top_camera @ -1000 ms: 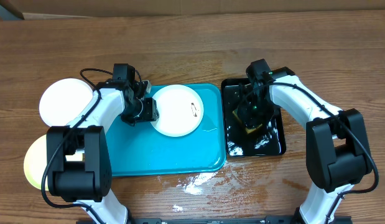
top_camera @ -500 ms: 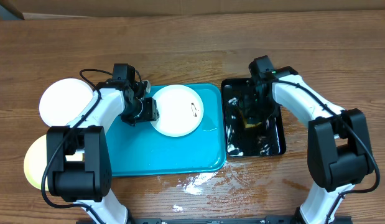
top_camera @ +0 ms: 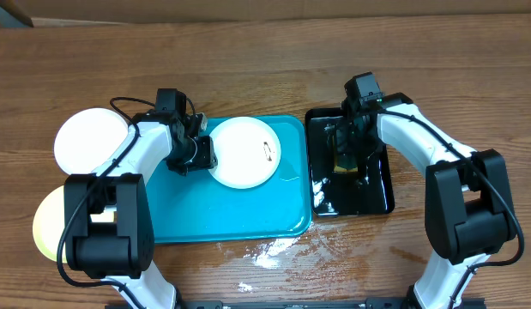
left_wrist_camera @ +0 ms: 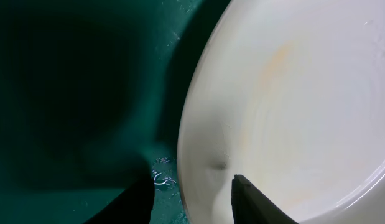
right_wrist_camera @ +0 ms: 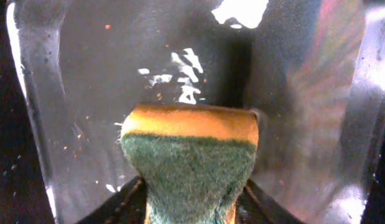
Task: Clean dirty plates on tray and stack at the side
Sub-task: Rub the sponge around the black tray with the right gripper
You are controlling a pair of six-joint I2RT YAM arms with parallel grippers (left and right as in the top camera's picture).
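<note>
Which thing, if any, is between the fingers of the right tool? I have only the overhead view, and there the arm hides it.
Observer: The right wrist view shows the right tool shut on a sponge, green scrub side toward the camera.
Operator: And on the left side?
Observer: The left wrist view shows the left tool closing on the rim of the white plate.
Operator: Is it clean there?
Observer: Not fully; a faint orange smear shows on its surface.

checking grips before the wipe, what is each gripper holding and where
Left gripper holds nothing yet, closing on the white plate's rim; right gripper squeezes the sponge by its sides.
</note>
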